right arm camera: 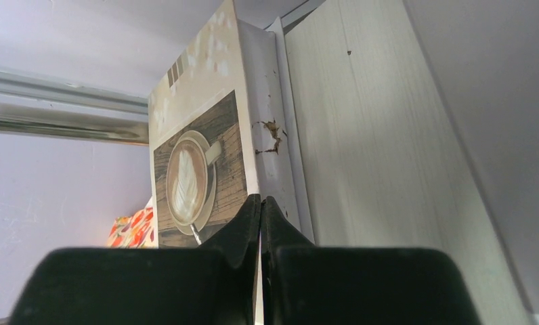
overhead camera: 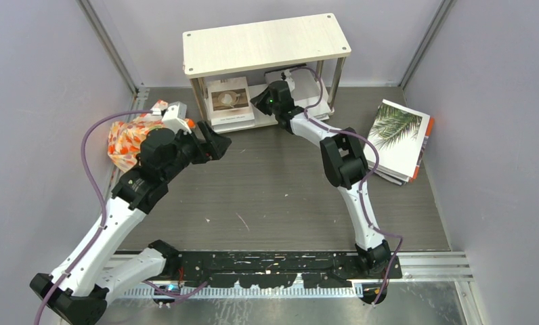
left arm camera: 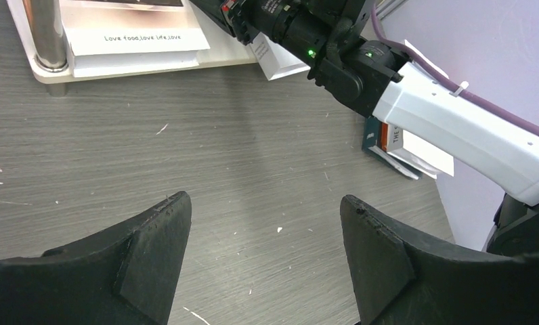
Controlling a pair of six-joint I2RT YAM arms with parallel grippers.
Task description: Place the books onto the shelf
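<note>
The shelf (overhead camera: 267, 44) stands at the back centre. On its lower board lies the coffee-cup book (overhead camera: 229, 100), and a grey-white book (overhead camera: 315, 95) lies to its right. My right gripper (overhead camera: 288, 80) reaches under the top board between them. In the right wrist view it (right arm camera: 261, 203) is shut, its tips against the grey-white edge (right arm camera: 270, 128) beside the coffee-cup book (right arm camera: 199, 176), with only a thin pale sliver between the pads. The palm-leaf book (overhead camera: 399, 135) tops a stack at the right. My left gripper (overhead camera: 218, 144) (left arm camera: 265, 200) hangs open and empty over bare table.
An orange-and-white floral cloth (overhead camera: 128, 139) lies bunched by the left wall. Grey walls close in both sides and the back. The shelf's metal leg (left arm camera: 47, 34) stands ahead of my left gripper, and the right arm (left arm camera: 456, 128) crosses that view.
</note>
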